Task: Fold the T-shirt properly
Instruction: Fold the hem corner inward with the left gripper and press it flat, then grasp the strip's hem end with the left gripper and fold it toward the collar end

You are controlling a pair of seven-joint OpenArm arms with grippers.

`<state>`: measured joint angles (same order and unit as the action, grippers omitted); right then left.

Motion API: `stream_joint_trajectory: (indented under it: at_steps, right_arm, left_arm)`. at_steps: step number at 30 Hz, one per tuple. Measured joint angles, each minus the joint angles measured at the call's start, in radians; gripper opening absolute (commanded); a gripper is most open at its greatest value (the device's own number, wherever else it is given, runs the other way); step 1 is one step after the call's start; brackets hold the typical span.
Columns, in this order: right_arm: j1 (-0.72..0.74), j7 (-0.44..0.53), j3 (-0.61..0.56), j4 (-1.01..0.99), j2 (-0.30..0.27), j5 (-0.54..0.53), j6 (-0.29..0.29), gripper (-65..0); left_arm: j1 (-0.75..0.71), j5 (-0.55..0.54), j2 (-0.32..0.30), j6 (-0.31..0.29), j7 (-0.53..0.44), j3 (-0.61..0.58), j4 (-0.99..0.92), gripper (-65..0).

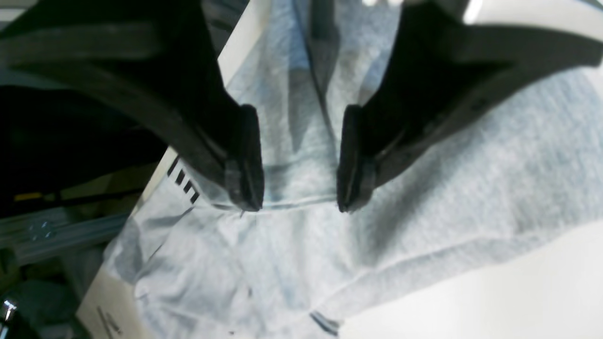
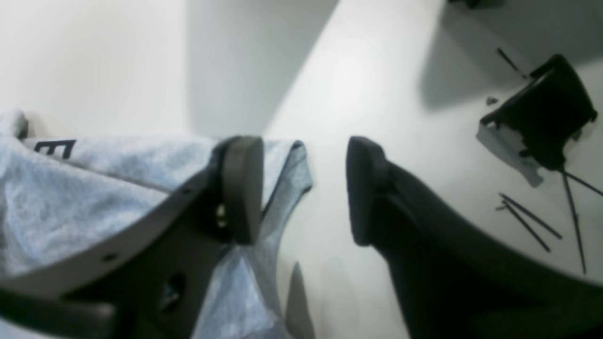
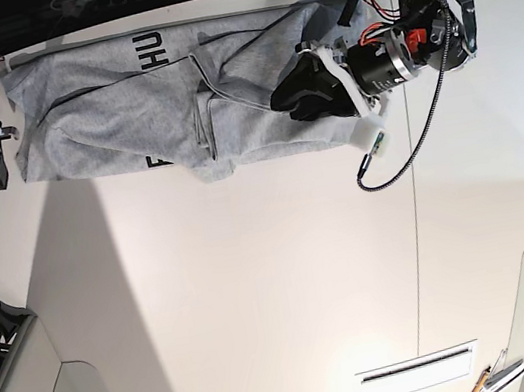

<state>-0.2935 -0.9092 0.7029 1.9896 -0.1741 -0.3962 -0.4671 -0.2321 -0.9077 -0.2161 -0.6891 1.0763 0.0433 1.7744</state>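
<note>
1. the t-shirt (image 3: 117,120) lies as a long rumpled grey band along the far edge of the white table (image 3: 258,288) in the base view, stretched between the two claws.
2. black block letters show on it in two spots: near its far edge, and at its near edge just beside a fold.
3. the left claw (image 1: 299,197) hangs over one end of the shirt, jaws parted with a clear gap between the pads.
4. in the left wrist view, a seam or hem of the cloth runs straight across between its two fingertips (image 1: 247,188); nothing is pinched, and the tips are over the fabric — contact cannot be told.
5. below that claw the cloth is creased and lighter; to one side a thicker grey fold rises, and a few black letter strokes peek out just beside the other finger.
6. the right claw (image 2: 304,188) is also parted, holding nothing.
7. in the right wrist view, one of its fingers stands in front of the shirt's corner, the other over bare table; the first does not touch the cloth.
8. a letter "e" is visible on the shirt off to that same side.
9. well beyond the right claw's free finger, a small black part with thin wires (image 2: 541,117) sits on the table.
</note>
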Motion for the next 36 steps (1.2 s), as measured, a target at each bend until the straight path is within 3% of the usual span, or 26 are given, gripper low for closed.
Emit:
stream_joint_trajectory:
  at_steps: [6, 10, 15, 20, 36]
  right_arm:
    - [0.000, 0.000, 0.000, 0.000, 0.000, 0.000, 0.000, -36.4]
    - [0.000, 0.000, 0.000, 0.000, 0.000, 0.000, 0.000, -36.4]
    - [0.000, 0.000, 0.000, 0.000, 0.000, 0.000, 0.000, -36.4]
    - [0.000, 0.000, 0.000, 0.000, 0.000, 0.000, 0.000, -36.4]
    - [0.000, 0.000, 0.000, 0.000, 0.000, 0.000, 0.000, -36.4]
  left_arm:
    - [0.000, 0.093, 0.000, 0.000, -0.031, 0.000, 0.000, -35.7]
    - [0.000, 0.087, 0.000, 0.000, -0.031, 0.000, 0.000, -36.8]
    - [0.000, -0.031, 0.000, 0.000, -0.003, 0.000, 0.000, -53.9]
    - [0.000, -0.130, 0.000, 0.000, 0.072, 0.000, 0.000, -64.6]
    - [0.000, -0.439, 0.000, 0.000, 0.267, 0.000, 0.000, -65.0]
